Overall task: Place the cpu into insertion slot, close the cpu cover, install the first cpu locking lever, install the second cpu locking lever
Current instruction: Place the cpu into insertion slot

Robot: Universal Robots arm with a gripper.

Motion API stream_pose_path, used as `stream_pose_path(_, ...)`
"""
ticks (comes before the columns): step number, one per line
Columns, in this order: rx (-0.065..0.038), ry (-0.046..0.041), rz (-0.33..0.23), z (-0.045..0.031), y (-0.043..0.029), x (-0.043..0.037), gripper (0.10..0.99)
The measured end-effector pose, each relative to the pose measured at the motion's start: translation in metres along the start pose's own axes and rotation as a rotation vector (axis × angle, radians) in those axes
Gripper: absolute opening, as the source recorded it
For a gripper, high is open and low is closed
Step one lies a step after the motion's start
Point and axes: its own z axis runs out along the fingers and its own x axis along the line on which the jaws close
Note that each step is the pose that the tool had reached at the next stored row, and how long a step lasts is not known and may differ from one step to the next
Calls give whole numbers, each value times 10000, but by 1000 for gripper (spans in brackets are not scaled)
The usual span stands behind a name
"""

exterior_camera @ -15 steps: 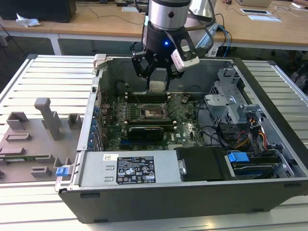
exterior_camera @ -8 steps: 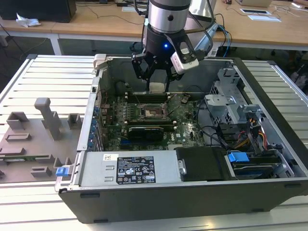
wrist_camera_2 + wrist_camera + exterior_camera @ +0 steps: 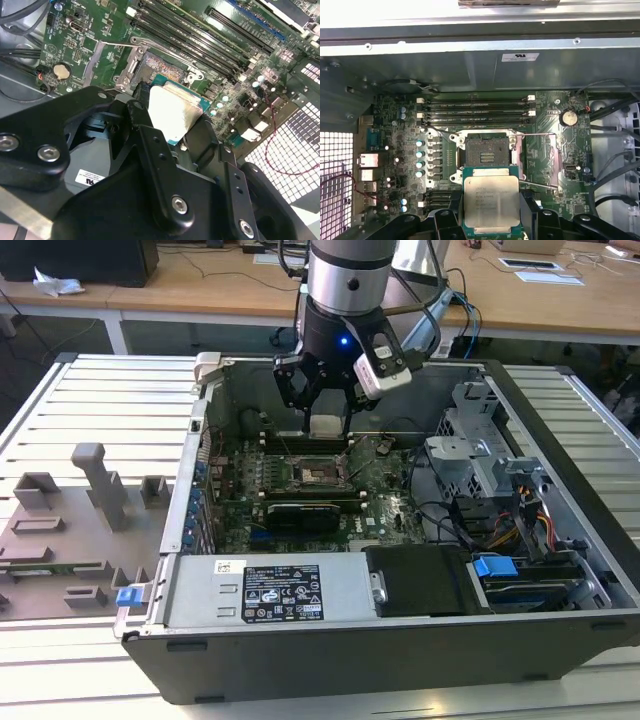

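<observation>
So the big slatted metal surface (image 3: 100, 390) has an open desktop case (image 3: 300, 665) lying on its side on it, with a bunch of grey plastic fixture blocks (image 3: 70, 530) sitting just off to the exterior view's left of the case. The silver and black arm (image 3: 345, 280) comes down into the case from above, with a little blue light glowing on it. Inside, the power supply (image 3: 265, 590) with its white label runs along the near wall. The drive cage and cable mess (image 3: 500, 510) are on the exterior view's right, and the green motherboard (image 3: 390, 510) covers the floor of the case. The tool (image 3: 325, 425) is clamped on the cpu (image 3: 491, 202), with a black finger pressing on each of two opposite edges and the metal top facing up. The chip is held in the air just beside the insertion slot (image 3: 486, 152), not seated in it. The slot is uncovered, with its contact field bare. A thin lever rod (image 3: 540, 184) sticks out next to it, and there's a coin cell (image 3: 568, 117) further along the board.
</observation>
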Motion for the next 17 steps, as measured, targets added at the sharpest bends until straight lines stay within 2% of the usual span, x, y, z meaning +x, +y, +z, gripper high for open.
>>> stream_pose_path(17,0,0,-1,113,-10,-2,541)
